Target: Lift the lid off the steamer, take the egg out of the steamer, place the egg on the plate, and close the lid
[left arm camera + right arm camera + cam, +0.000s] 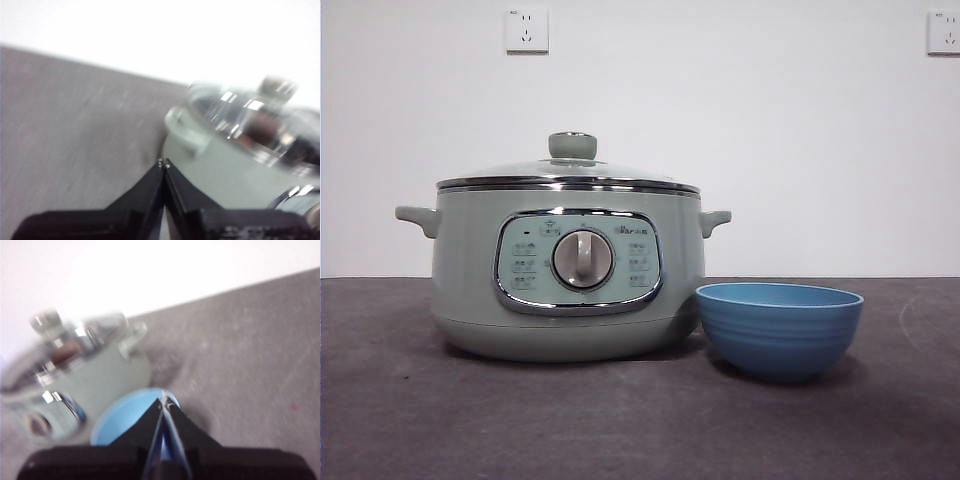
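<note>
Steamer (568, 275) on worktop (520, 420), lid (568, 172) seated on it, plate (779, 328) just beside steamer, left end effector (164, 162) and right end effector (164, 401) both closed, empty.

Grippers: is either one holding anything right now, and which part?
No. The left gripper and right gripper are both shut on nothing. The lid sits on the steamer, its knob untouched.

Plain white wall (740, 130) behind, w/ two white sockets: one upper left (526, 30), one at far right edge (943, 32). Dark grey-brown tabletop (620, 420) below, evenly lit.
</note>
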Motion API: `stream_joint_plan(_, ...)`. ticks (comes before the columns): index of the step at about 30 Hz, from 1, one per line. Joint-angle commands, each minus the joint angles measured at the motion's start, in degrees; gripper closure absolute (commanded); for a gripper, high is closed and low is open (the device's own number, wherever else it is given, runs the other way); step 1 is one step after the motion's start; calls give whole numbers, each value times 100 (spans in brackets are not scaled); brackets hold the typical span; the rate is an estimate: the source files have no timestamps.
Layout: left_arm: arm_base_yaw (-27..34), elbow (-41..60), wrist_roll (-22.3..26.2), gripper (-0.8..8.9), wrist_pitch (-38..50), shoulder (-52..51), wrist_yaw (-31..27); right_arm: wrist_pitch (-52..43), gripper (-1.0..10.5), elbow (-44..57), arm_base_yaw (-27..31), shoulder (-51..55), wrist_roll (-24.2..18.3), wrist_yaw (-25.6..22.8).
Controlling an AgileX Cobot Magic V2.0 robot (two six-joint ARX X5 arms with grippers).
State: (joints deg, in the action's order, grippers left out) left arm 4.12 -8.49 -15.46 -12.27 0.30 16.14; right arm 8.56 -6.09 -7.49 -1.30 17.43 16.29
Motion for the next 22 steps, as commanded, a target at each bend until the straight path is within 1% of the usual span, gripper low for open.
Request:
stream_joint_plan(1,11,-345,-177,821,37,33,173,-66,958,-411,-7,-162,291,-13)
stream_joint_plan(5,11,-876,-278,821,-157,195,251,122,958,-1147,-9,-726,286,50)
stream_joint_plan(8,11,-1294,-262,821,-483,435,520,533,958,-1803,-9,-1342,105,459)
stream_joint_plan(11,11,-1714,-179,821,-800,778,929,1047,958,-2470,-13,-2039,-321,1067)
stream_joint_plan(13,11,-2006,-22,821,-1005,1054,1211,1502,958,-2940,-13,-2533,-656,1482)
stream_joint_plan(15,11,-2282,116,821,-1202,1333,1443,1965,958,-3386,-15,-3010,-997,1786)
stream_joint_plan(17,11,-2562,282,821,-1432,1631,1681,2474,958,-3838,-24,-3469,-1353,1974)
stream_joint_plan(19,11,-2872,518,821,-1727,1963,1864,3058,958,-4328,-63,-3926,-1729,1974)
stream_joint_plan(22,9,-3318,894,821,-2197,2398,1899,3716,958,-4927,-195,-4470,-2181,1976)
